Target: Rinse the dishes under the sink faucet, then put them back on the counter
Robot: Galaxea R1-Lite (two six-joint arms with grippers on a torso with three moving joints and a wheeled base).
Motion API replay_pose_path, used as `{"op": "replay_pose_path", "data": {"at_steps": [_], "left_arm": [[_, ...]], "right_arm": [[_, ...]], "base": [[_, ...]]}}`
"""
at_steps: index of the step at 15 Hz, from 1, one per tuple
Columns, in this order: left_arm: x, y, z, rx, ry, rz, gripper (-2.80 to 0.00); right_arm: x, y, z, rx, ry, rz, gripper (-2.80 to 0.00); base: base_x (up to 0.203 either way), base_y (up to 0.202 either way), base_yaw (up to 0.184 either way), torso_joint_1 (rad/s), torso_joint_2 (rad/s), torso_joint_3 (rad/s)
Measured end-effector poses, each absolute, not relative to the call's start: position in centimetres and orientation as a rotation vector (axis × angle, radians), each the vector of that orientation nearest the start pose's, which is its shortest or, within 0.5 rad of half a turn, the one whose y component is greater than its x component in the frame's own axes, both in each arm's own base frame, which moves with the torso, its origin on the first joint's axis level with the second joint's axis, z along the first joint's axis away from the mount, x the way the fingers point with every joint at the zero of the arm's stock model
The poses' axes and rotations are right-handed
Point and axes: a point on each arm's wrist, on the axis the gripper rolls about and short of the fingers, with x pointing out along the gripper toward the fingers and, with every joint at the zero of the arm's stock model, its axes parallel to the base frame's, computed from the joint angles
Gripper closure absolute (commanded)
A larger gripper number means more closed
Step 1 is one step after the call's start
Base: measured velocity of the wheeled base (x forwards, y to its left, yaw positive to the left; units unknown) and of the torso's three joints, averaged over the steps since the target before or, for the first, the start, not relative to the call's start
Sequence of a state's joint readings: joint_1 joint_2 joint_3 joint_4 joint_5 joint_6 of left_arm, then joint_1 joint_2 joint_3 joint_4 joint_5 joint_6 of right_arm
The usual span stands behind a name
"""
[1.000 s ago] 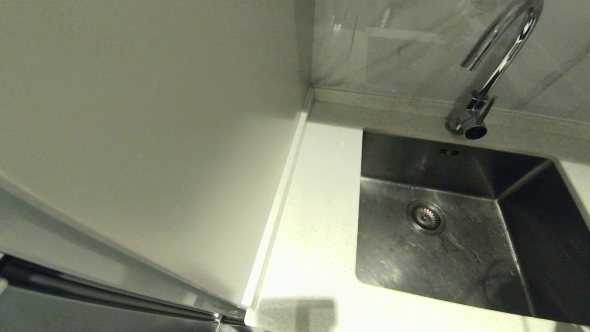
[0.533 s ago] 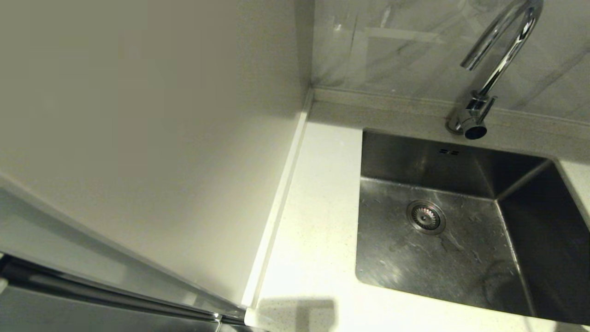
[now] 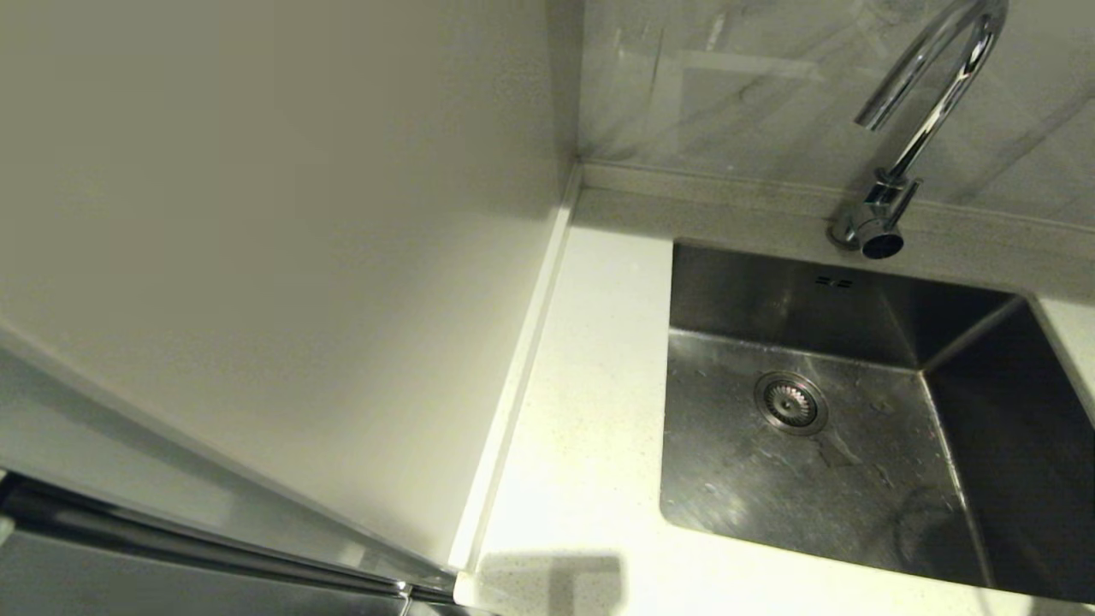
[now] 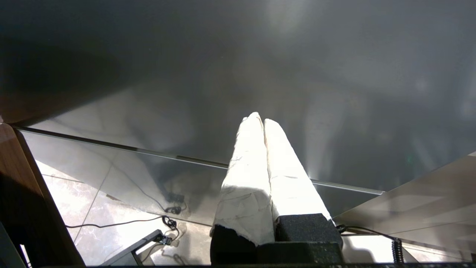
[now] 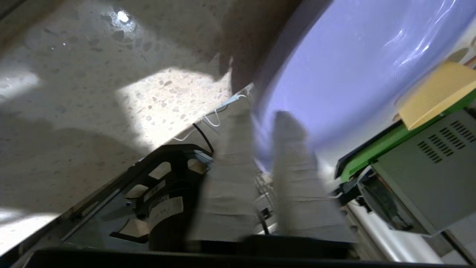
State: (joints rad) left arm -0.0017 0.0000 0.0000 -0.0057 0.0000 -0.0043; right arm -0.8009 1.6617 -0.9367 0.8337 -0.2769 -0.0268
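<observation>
Right gripper (image 5: pixel 266 130): fingers narrowly parted astride the lavender plate (image 5: pixel 346 63) rim, above the speckled bench (image 5: pixel 93 74). Left gripper (image 4: pixel 260 119): fingers pressed together, parked over tiled floor (image 4: pixel 111 208). Sink (image 3: pixel 821 462) and faucet (image 3: pixel 924 111) at the bench's back corner.

— Dim over here, isn't it? The sink (image 3: pixel 821 428) only catches soft sheen on its floor, and its right wall goes nearly black.

— Yes. The faucet (image 3: pixel 920 120) throws bright streaks of glare, and a square shadow sits on the counter (image 3: pixel 590 411) at the near edge.

— The left gripper (image 4: pixel 260 121) looks blown out white against a murky dark panel.

— And the right gripper (image 5: pixel 266 119) is smeared with motion blur, the lavender plate (image 5: pixel 353 67) streaked with glare.
</observation>
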Motion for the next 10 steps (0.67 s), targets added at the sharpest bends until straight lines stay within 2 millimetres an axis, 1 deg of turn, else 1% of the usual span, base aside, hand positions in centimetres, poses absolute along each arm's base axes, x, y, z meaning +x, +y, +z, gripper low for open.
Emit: {"op": "replay_pose_path", "data": {"at_steps": [7, 10], "left_arm": [[-2.3, 0.0, 7.6, -0.004, -0.007, -0.002, 0.00], [-2.3, 0.0, 7.6, -0.004, -0.007, -0.002, 0.00]], "right_arm": [[14.1, -15.2, 13.8, 0.411, 1.556, -0.805, -2.80], [13.8, -14.8, 14.7, 0.414, 1.502, -0.792, -2.80]], "base": [[0.000, 0.000, 0.000, 0.000, 0.00, 0.000], [0.000, 0.000, 0.000, 0.000, 0.00, 0.000]]}}
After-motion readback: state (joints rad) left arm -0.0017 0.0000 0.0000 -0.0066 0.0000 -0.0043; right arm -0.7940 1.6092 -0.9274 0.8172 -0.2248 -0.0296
